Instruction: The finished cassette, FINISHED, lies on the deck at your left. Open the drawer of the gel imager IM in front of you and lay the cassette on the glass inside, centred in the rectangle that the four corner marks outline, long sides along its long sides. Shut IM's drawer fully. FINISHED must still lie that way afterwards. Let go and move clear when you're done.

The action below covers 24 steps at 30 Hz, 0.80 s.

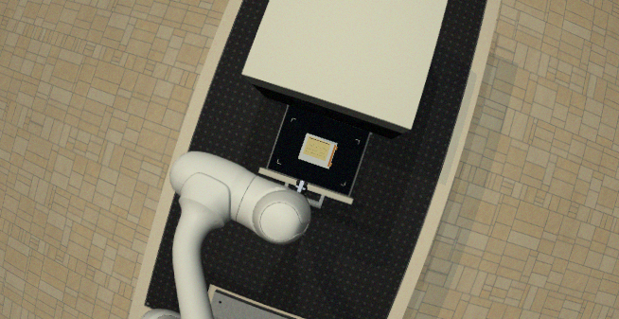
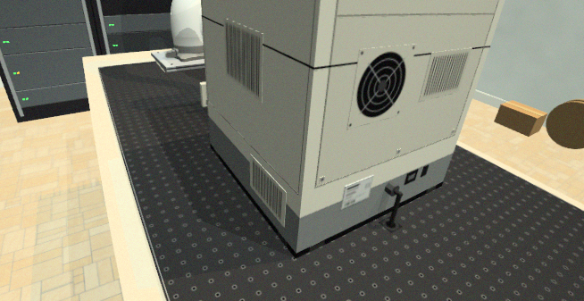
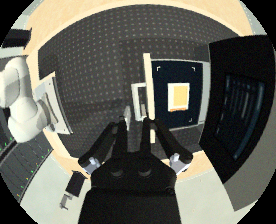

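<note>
The cassette FINISHED (image 1: 317, 150) (image 3: 179, 96), pale with a yellow window and an orange edge, lies flat on the dark glass (image 1: 284, 150) (image 3: 161, 117). It looks about centred among the corner marks, long sides along theirs. IM's drawer stands open, its cream front panel (image 1: 338, 197) (image 3: 148, 70) away from the big cream imager (image 1: 350, 42) (image 2: 268, 106). My gripper (image 1: 301, 186) (image 3: 135, 110) is partly open at the drawer's handle (image 1: 316, 204) (image 3: 135, 95), one fingertip on each side of its bar in the wrist view. Contact cannot be told. The imager hides drawer and gripper in the exterior view.
The imager's body overhangs the drawer's rear. The arm (image 1: 203, 198) reaches in from the front left. A grey plate (image 1: 251, 306) lies at the bench's near end. A power cable (image 2: 395, 209) comes out of the imager's back. Pale edges border the perforated deck.
</note>
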### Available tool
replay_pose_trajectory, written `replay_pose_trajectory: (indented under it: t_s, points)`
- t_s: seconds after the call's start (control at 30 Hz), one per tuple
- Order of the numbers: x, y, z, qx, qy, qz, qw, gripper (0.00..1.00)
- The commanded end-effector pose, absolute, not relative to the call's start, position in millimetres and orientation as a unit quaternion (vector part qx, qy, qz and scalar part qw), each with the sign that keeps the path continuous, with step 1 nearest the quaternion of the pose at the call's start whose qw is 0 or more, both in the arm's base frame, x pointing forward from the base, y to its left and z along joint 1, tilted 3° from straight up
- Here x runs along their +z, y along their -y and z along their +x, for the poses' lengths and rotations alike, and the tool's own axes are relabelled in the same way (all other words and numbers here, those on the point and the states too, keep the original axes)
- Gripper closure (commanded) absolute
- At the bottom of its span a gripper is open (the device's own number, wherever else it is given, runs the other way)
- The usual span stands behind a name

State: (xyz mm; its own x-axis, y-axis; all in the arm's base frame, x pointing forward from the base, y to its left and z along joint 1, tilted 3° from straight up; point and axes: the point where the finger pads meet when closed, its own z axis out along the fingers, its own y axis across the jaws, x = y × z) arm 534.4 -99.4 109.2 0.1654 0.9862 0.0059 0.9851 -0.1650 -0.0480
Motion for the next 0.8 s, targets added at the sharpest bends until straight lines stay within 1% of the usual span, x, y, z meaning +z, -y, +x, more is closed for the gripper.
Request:
replay_pose_trajectory:
  t_s: [0.0, 0.77]
  points:
    - [109, 99, 534, 0.013, 0.646, -0.763, 0.02, 0.73]
    - [88, 99, 533, 0.013, 0.646, -0.763, 0.02, 0.73]
